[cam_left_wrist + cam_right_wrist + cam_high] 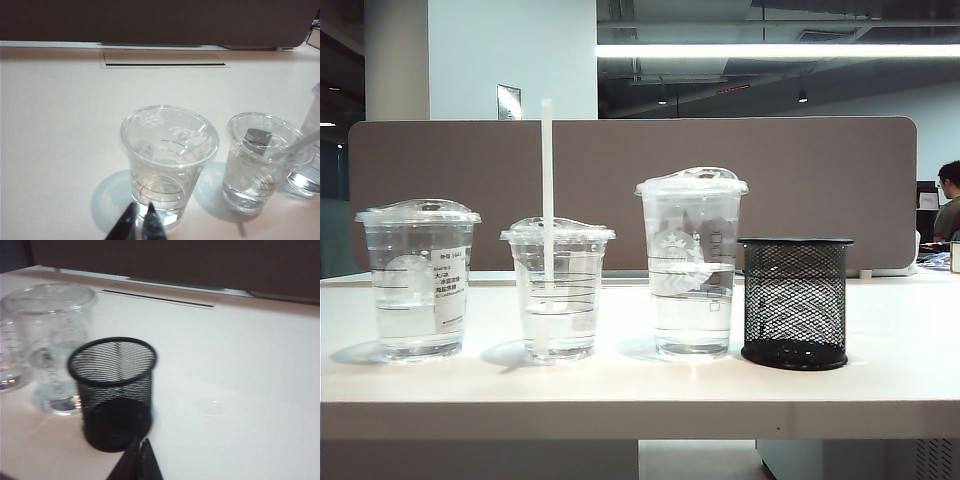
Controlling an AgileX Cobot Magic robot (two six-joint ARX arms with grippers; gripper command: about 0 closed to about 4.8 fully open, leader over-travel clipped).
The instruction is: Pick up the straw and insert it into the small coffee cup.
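Both pincers, left (138, 226) and right (138, 462), clenched empty; white straw (547, 190) upright in small coffee cup (558, 290)

A white tabletop (880, 385) carries a row of three lidded clear cups: the wide labelled cup (418, 282), the small coffee cup (558, 290), the tallest cup (691, 265), then a black mesh holder (794, 302) beside it.

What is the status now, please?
Left gripper shut, right gripper shut, both empty. Straw upright in small coffee cup. Nothing in the way.
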